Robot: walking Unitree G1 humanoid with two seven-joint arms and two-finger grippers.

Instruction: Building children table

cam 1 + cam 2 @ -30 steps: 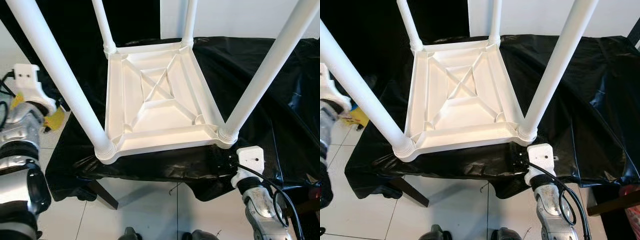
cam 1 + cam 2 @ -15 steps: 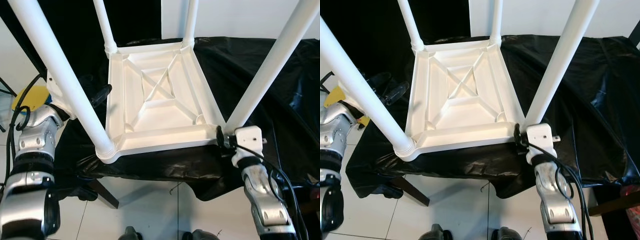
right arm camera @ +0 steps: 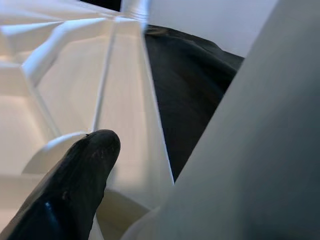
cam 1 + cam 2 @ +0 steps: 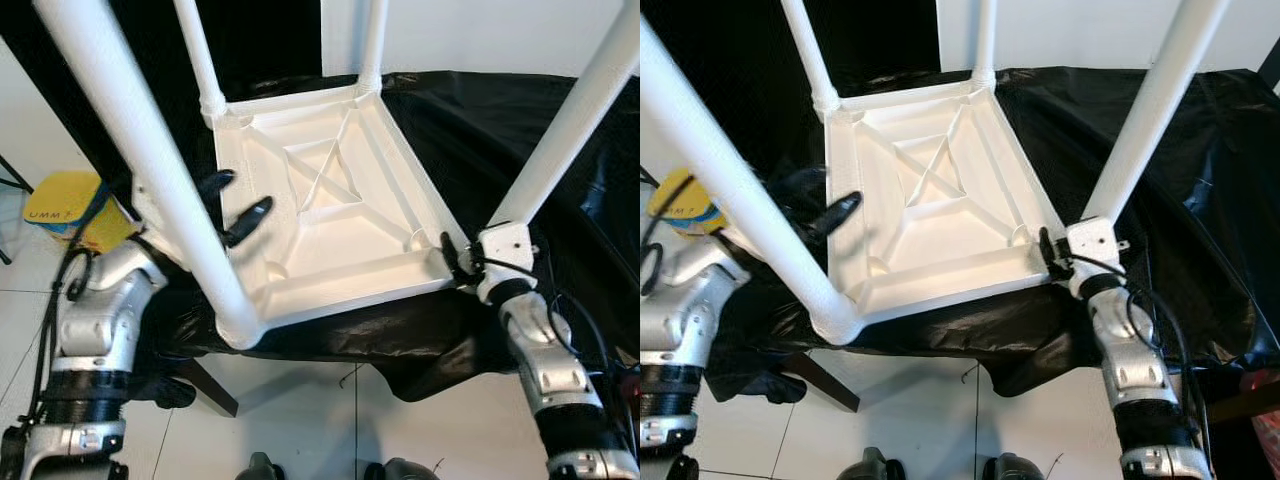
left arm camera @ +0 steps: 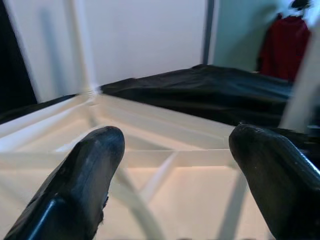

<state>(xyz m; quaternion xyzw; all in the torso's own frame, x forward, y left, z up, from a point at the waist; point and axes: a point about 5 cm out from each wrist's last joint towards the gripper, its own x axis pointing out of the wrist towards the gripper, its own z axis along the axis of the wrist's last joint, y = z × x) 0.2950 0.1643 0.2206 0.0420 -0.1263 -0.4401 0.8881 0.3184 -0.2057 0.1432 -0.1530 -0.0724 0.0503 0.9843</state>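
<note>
A: Head views. Status of the build?

B: The white plastic children's table point(image 4: 330, 215) lies upside down on the surface draped in black plastic sheeting point(image 4: 520, 120), ribbed underside up. I count four white round plastic legs point(image 4: 135, 150), one standing in each corner socket. Judged from that, leg fitting looks done; what I take to be left is checking that each leg is seated and turning the table upright.

A: Where are your claws?

B: My left claw point(image 4: 232, 203) reaches in over the tabletop's left rim, beside the near left leg, its two black fingers apart and closed on nothing. My right claw point(image 4: 1048, 255) is at the near right corner, at the foot of that leg. One yellow object point(image 4: 65, 205) sits on the floor off to my left.

A: Left wrist view?

B: Two black fingertips point(image 5: 85, 175) spread wide, the cross-ribbed underside between and beyond them. Nothing held.

A: Right wrist view?

B: One black fingertip point(image 3: 75, 190) shows against the white corner, with the leg close alongside. I cannot tell whether this claw is apart or clamped.
</note>
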